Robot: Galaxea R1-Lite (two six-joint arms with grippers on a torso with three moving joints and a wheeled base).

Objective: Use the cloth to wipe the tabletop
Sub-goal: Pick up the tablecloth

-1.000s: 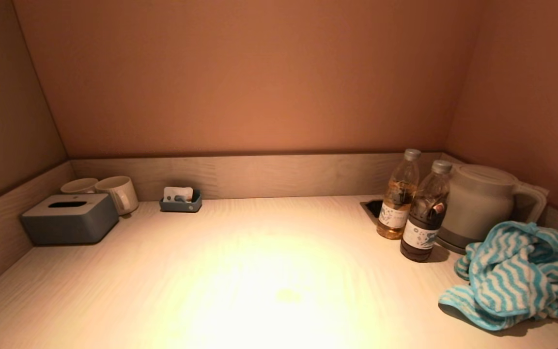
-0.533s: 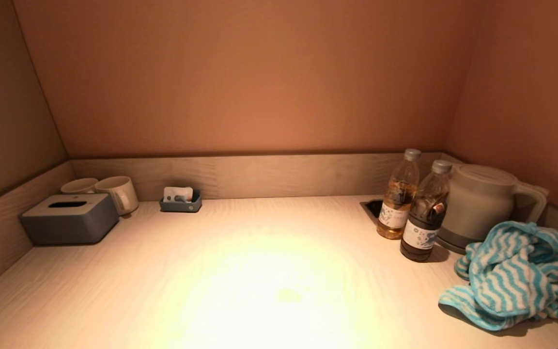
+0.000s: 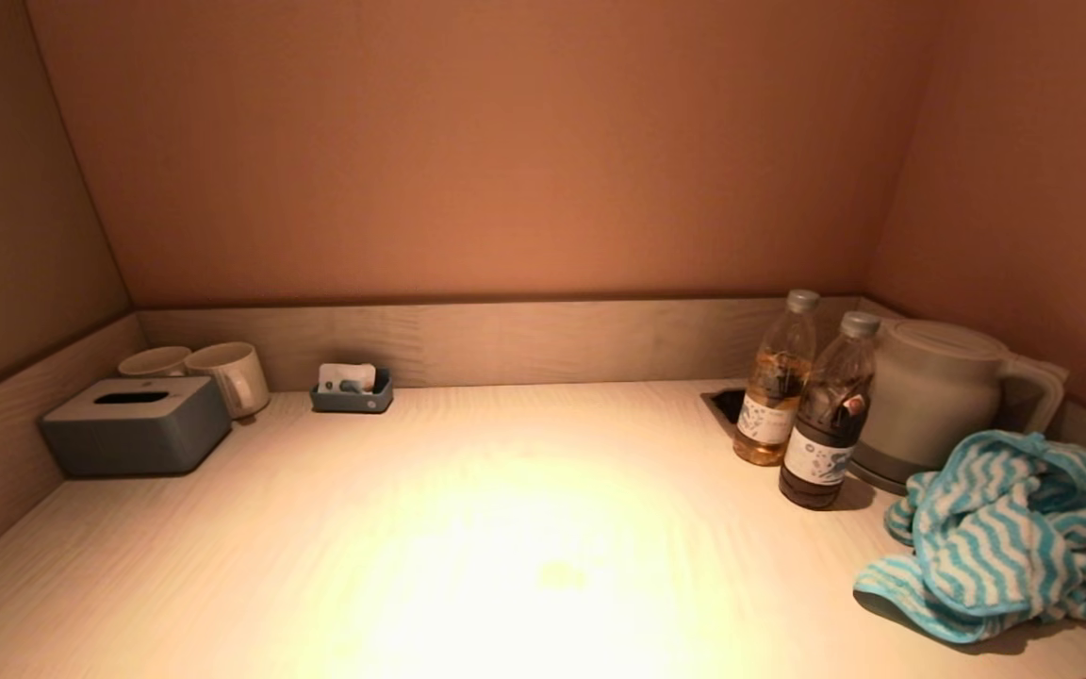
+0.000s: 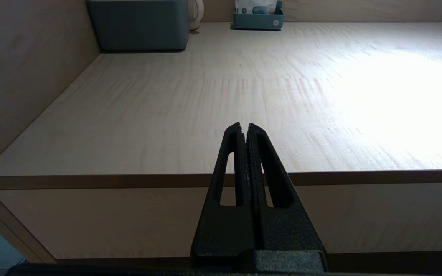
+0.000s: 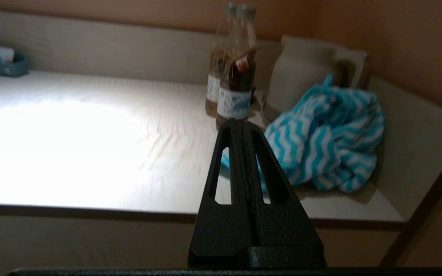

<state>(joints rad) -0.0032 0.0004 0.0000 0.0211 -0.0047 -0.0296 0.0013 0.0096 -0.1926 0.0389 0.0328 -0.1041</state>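
- The tabletop [image 3: 468, 528] is a pale wood-grain counter set in an alcove, with a low wooden upstand along its back and both side edges and plain brownish walls above.
- A bright pool of light falls on the middle of the counter.
- At the back left corner sit a grey tissue box [image 3: 136, 424] and two white mugs [image 3: 222, 375]; a small blue tray [image 3: 352, 394] stands against the back edge.
- Near the back right corner stand two bottles [image 3: 812, 405] side by side, just in front of a grey kettle [image 3: 934, 396].
- The cloth [image 3: 1000, 533], striped blue and white, lies crumpled at the right edge near the front corner, just in front of the kettle.
- The left gripper [image 4: 244, 128] hangs in front of the counter's front edge, fingers pressed together, holding nothing.
- The right gripper [image 5: 240, 124] also hangs before the front edge, towards the cloth, fingers together and touching nothing.
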